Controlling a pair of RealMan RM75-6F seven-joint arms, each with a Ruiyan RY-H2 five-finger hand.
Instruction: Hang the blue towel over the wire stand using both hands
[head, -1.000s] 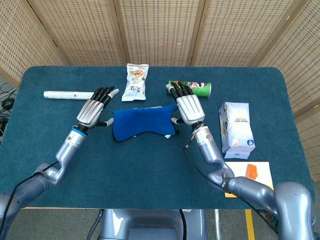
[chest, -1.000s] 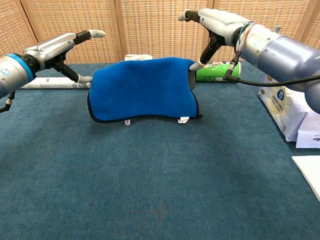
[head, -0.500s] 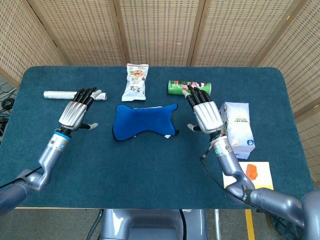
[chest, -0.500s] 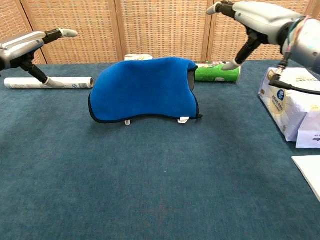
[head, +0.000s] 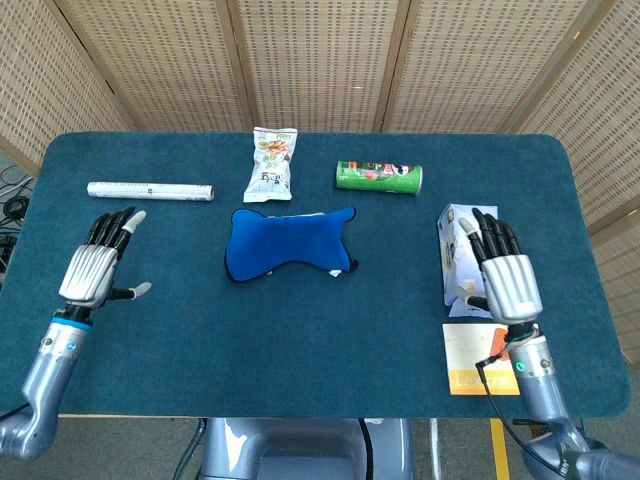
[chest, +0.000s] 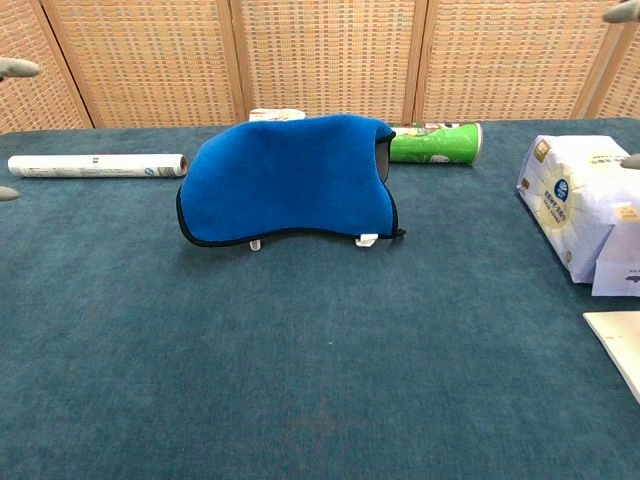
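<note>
Towel (head: 288, 243) in soft blue cloth already drapes over the wire stand (chest: 366, 240) mid-tabletop (head: 300, 340), and we judge it light, limp, best pinched at edges, both our left robot hand (head: 95, 268) and right robot hand (head: 503, 278) spread empty.

Head view: set high, looking steeply down, taking in the whole table (head: 300, 330) with blue towel (head: 288, 243) near centre. Chest view: set lower, above the table, facing down at an angle toward the towel (chest: 290, 178), closer. Shared: towel, green can (head: 379, 177) behind it.
</note>
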